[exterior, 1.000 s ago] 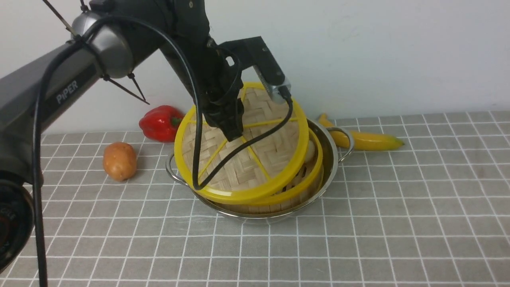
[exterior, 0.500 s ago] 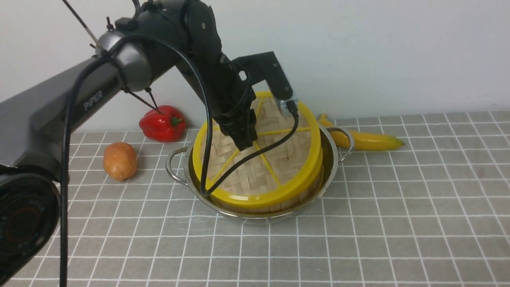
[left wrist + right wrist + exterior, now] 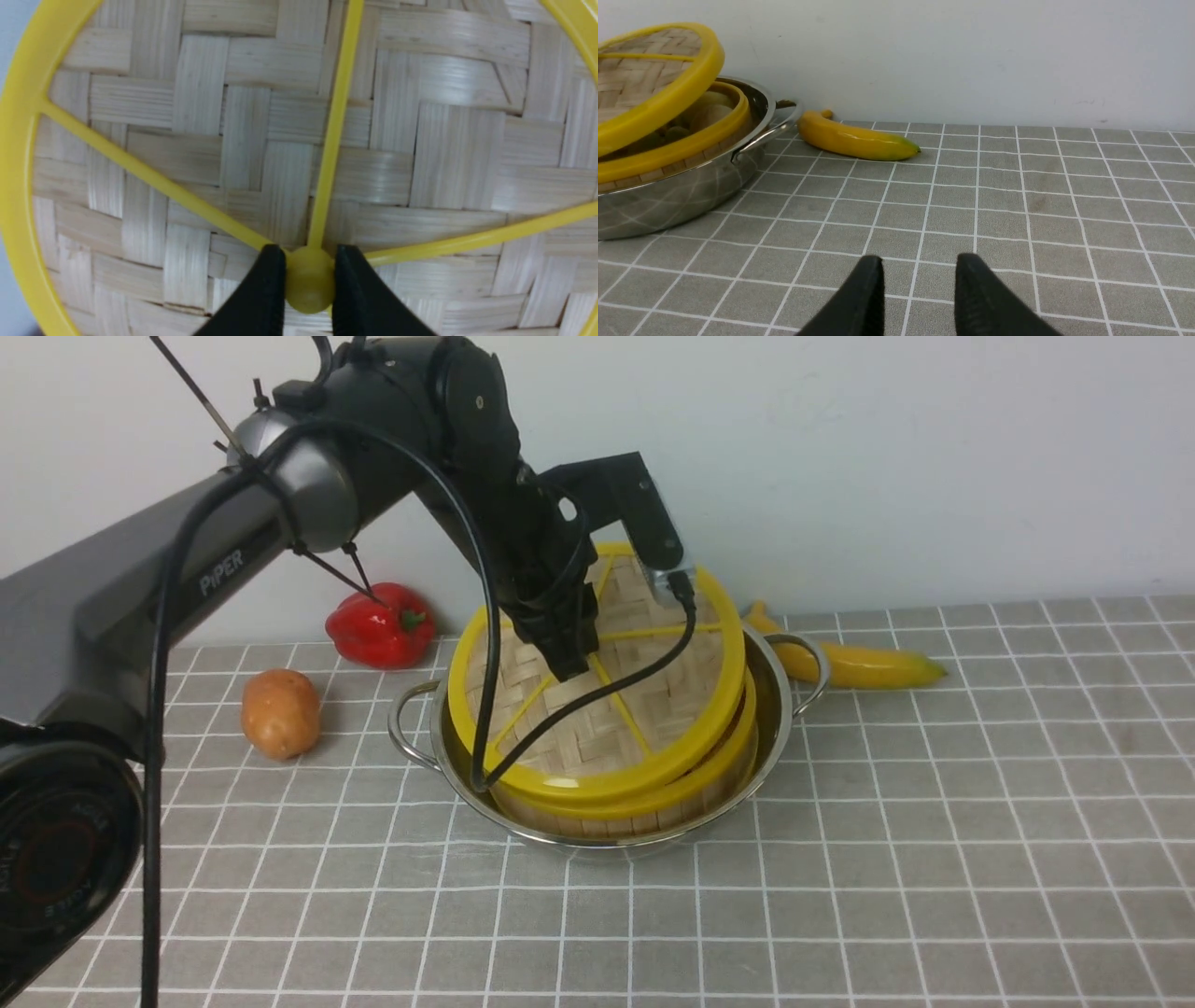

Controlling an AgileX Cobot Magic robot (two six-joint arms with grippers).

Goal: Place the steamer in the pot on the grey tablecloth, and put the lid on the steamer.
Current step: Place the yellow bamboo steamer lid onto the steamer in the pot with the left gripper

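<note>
The shiny pot (image 3: 777,705) stands on the grey tablecloth (image 3: 934,803) with the steamer (image 3: 719,761) inside it. My left gripper (image 3: 571,670) is shut on the lid's small yellow centre knob (image 3: 308,284). It holds the woven lid (image 3: 644,709) tilted over the steamer. The lid's near-left edge is low at the steamer's rim and its far-right edge is raised. From the right wrist, pale buns show in the gap under the lid (image 3: 658,107), inside the steamer (image 3: 682,149). My right gripper (image 3: 919,266) hovers open over bare cloth, to the right of the pot (image 3: 682,200).
A red pepper (image 3: 381,623) and a potato (image 3: 280,712) lie left of the pot. A banana (image 3: 859,663) lies against the wall behind the pot's right handle (image 3: 810,667). The white wall runs close behind everything.
My left arm carried the lid to the right and down onto the steamer. In the last half second the lid's right side has lifted slightly off the steamer's rim.
</note>
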